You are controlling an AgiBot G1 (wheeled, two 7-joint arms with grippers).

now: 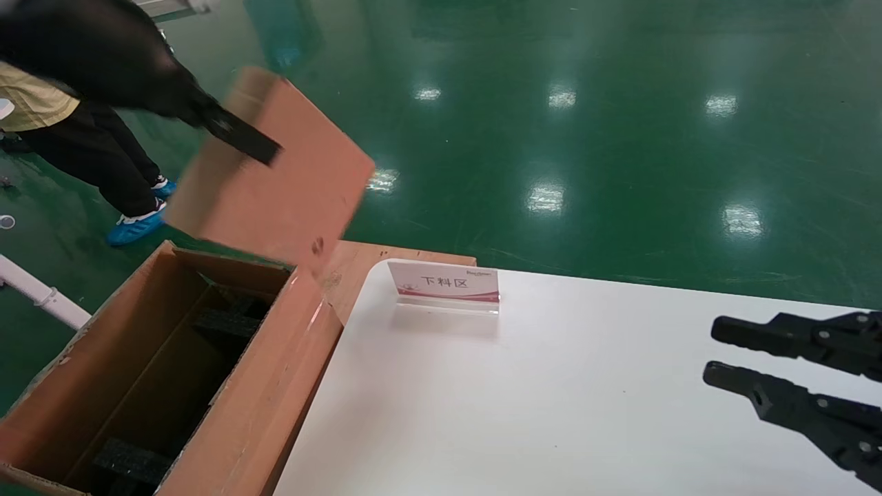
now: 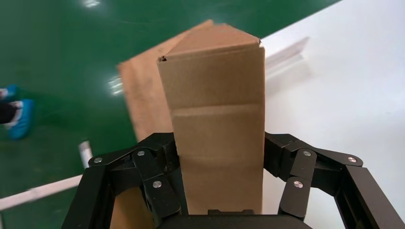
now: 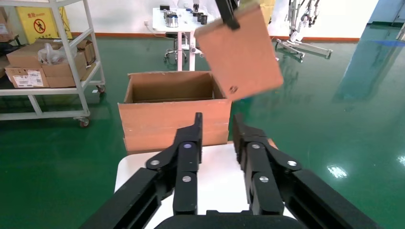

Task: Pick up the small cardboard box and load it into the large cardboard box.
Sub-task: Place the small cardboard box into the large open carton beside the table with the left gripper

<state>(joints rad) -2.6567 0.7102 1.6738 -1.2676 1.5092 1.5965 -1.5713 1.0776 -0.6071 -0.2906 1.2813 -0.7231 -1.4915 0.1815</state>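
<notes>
My left gripper [image 1: 265, 138] is shut on the small cardboard box [image 1: 275, 179], a reddish-brown box with a small dark mark near its lower corner. It holds the box tilted in the air above the far end of the large cardboard box [image 1: 275, 386]. In the left wrist view the small box [image 2: 217, 119] sits clamped in the left gripper [image 2: 219, 145]. The large box is open, with black foam pieces [image 1: 227, 320] inside. My right gripper [image 1: 716, 353] is open and empty over the white table's right side. The right wrist view shows the right gripper [image 3: 217, 126], the small box [image 3: 239, 57] and the large box [image 3: 172, 109].
The white table [image 1: 551, 413] carries a small sign stand [image 1: 444, 282] near its far edge. A flat wooden board [image 1: 358, 265] lies between the table and the carton. A person [image 1: 83, 138] stands at the far left. A shelf with boxes [image 3: 47, 57] stands beyond.
</notes>
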